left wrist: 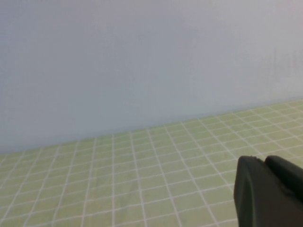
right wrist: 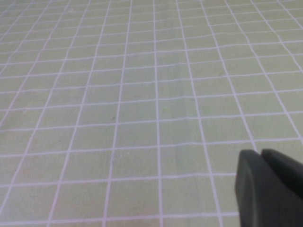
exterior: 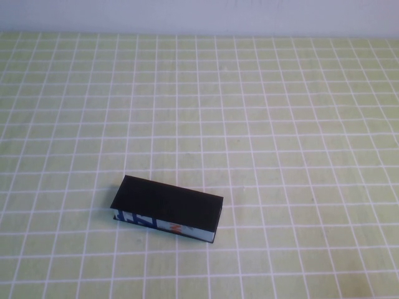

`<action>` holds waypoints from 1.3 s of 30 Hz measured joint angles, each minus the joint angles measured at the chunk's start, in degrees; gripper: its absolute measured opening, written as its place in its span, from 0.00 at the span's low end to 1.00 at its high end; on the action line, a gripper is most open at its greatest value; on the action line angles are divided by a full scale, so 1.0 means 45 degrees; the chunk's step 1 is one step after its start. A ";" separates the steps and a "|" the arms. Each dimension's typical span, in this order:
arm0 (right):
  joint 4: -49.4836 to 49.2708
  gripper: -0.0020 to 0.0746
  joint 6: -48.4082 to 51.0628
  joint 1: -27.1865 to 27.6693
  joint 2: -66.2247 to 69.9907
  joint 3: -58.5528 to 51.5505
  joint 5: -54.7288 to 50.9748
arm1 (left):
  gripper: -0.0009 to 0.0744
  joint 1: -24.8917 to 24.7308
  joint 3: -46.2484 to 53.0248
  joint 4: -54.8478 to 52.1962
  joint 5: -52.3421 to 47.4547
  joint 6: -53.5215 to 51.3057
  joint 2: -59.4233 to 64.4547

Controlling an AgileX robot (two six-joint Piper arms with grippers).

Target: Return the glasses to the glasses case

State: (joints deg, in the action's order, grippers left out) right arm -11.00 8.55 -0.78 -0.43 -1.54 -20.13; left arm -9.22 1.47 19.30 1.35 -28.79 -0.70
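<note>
The glasses case lies on the green checked cloth, front and left of the middle in the high view, its black lid shut and its blue, white and orange side facing me. The glasses are not in view. Neither arm shows in the high view. My left gripper shows in the left wrist view, shut and empty, above the cloth far from the pale wall. My right gripper shows in the right wrist view, shut and empty, over bare cloth.
The green cloth with white grid lines covers the whole table. A pale wall runs along the far edge.
</note>
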 joint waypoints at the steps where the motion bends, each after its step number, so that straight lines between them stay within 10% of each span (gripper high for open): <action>1: 0.0000 0.01 0.0000 0.0000 0.0000 0.0000 0.0000 | 0.01 0.0341 0.0000 -0.1322 -0.0102 0.1393 0.0000; 16: 0.0000 0.01 0.0000 0.0000 0.0000 0.0000 0.0000 | 0.01 0.1405 0.0022 -0.3891 -0.4992 0.4791 0.0000; 39: 0.0000 0.01 0.0000 0.0000 0.0000 0.0000 0.0000 | 0.01 0.1405 0.0017 -0.3919 -0.5255 0.4791 0.0000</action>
State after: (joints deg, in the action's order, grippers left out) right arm -11.00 8.55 -0.78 -0.43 -1.54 -20.13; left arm -2.90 1.54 1.66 -22.29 -7.23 -0.70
